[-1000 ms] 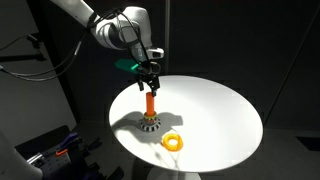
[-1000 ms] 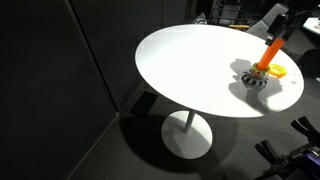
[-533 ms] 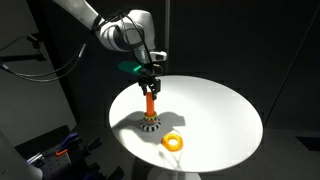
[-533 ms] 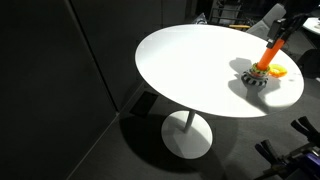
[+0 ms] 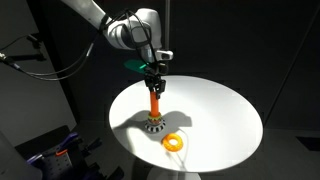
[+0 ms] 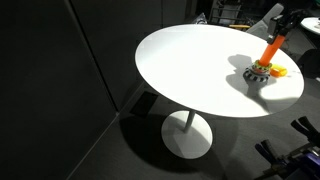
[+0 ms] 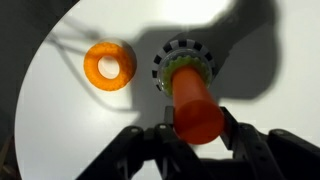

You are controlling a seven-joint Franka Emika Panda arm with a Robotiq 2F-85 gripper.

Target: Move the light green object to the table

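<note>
An orange peg (image 7: 195, 100) stands on a dark toothed base (image 7: 160, 62) on the white table (image 5: 220, 110). The light green object (image 7: 172, 68) lies as a flat collar around the peg's foot, mostly covered by the peg in the wrist view. My gripper (image 7: 186, 130) comes down from above and is shut on the peg's top end, one finger (image 7: 232, 128) on each side. Both exterior views show the same grip, gripper (image 5: 153, 78) over peg (image 5: 155, 103), and gripper (image 6: 281, 30) over peg (image 6: 272, 52). An orange ring (image 7: 109, 65) lies flat beside the base.
The orange ring (image 5: 174, 142) lies near the table's front edge, close to the base (image 5: 154, 127). The table (image 6: 190, 60) stands on a single pedestal, with dark curtains and cabling around it.
The jaws have closed from wide open onto the top of the orange peg. In an exterior view the gripper and peg top have shifted slightly to the right.
</note>
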